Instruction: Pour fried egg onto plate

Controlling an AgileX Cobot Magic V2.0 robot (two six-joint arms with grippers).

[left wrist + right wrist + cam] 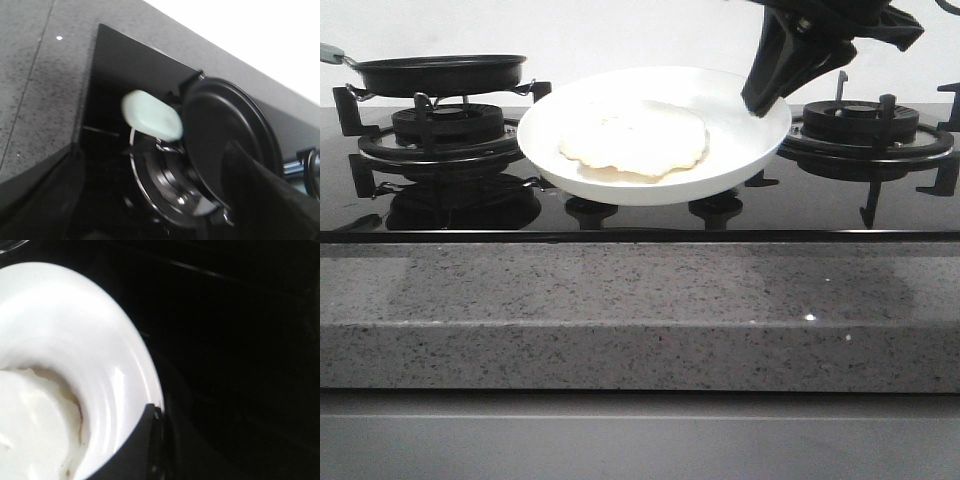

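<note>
While the fried egg lies flat in the middle of the white plate, we see that plate raised clear of the black glass hob, between the two burners and tilted slightly toward the near side. Our right end effector comes down from the upper right and pinches the plate's right rim; in the right wrist view one dark finger lies pressed on the rim's inner face, so we read it as closed on the plate, with the egg's wavy edge just beside it. On the far left burner sits the black frying pan, its pale green handle pointing left. From the left wrist view we look down on the pan and handle; our left end effector shows only as dark blurred shapes, and we cannot tell how far apart its fingers stand. Nearest to us runs the grey speckled counter.
</note>
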